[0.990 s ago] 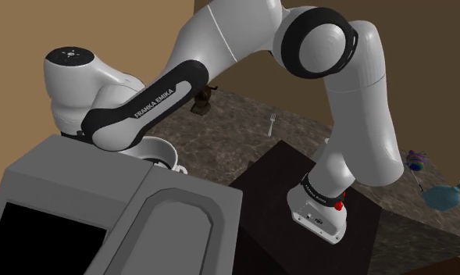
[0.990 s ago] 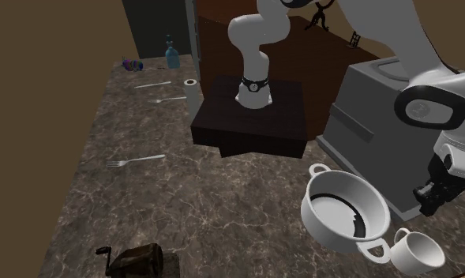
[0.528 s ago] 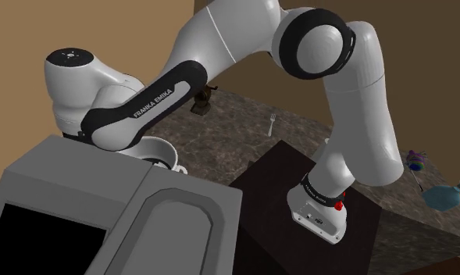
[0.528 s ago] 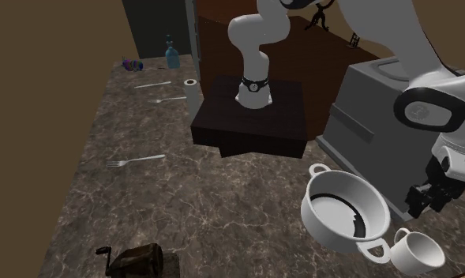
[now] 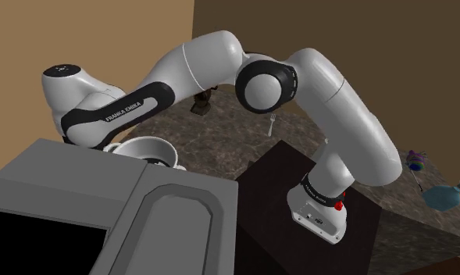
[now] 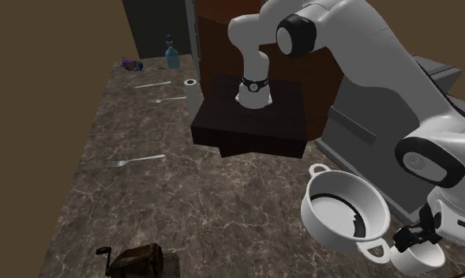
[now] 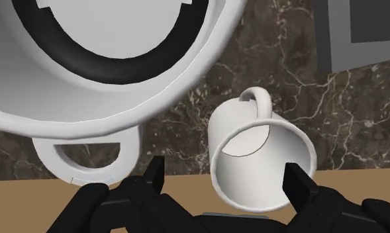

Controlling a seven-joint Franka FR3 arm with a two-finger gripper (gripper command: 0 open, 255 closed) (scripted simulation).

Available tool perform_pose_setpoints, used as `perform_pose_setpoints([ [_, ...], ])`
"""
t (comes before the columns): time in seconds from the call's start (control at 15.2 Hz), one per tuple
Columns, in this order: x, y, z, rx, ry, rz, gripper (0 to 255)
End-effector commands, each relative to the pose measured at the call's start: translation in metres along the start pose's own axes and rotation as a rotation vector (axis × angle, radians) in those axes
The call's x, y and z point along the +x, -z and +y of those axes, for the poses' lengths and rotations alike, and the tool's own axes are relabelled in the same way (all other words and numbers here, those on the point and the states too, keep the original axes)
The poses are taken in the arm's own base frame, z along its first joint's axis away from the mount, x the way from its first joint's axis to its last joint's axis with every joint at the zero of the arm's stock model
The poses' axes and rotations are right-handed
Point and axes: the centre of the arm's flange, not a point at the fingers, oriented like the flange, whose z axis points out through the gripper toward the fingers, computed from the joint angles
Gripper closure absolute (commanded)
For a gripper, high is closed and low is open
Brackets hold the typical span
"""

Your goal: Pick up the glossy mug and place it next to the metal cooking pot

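Black two-finger gripper (image 7: 226, 179) hangs released over the plain white mug with a loop handle (image 7: 259, 159), its fingers (image 7: 150, 185) standing wide apart. The mug's open rim lies between them. One finger is clear of the mug on the pot's side; whether the other finger's tip touches the rim on the side away from the pot cannot be told. Nothing is clasped.

The mug stands upright on the dark veined stone counter (image 7: 299, 93), just beside the white two-handled cooking pot with a dark inner band (image 7: 206, 59). It sits close to one of the pot's loop handles, apart from the pot's wall, and its own handle points away from the fingers.

In the second exterior view the gripper (image 6: 416, 235) is low, directly above the mug (image 6: 421, 257), on the side of the pot (image 6: 317, 221) away from the counter's (image 6: 183, 205) open stretch. A grey box-shaped appliance (image 6: 365, 103) stands close behind the pot. The dark stand (image 6: 250, 126) of the arm lies beyond the pot, and a silver fork (image 6: 136, 160) rests well apart from the pot.

In the shoulder view the pot (image 5: 146, 148) shows beyond the grey appliance (image 5: 103, 211), under the white forearm.
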Motion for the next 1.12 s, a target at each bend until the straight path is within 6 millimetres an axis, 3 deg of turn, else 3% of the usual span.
perform_pose_setpoints([
  [0.0, 0.007, -0.017, 0.005, 0.004, -0.006, -0.016, 0],
  [0.46, 0.006, -0.051, 0.005, 0.004, -0.006, -0.016, 0],
  [0.92, 0.006, -0.051, 0.005, 0.004, -0.006, -0.016, 0],
  [0.99, 0.007, -0.052, 0.003, 0.004, -0.006, -0.016, 255],
  [1.06, 0.007, -0.053, 0.005, 0.004, -0.006, -0.016, 255],
])
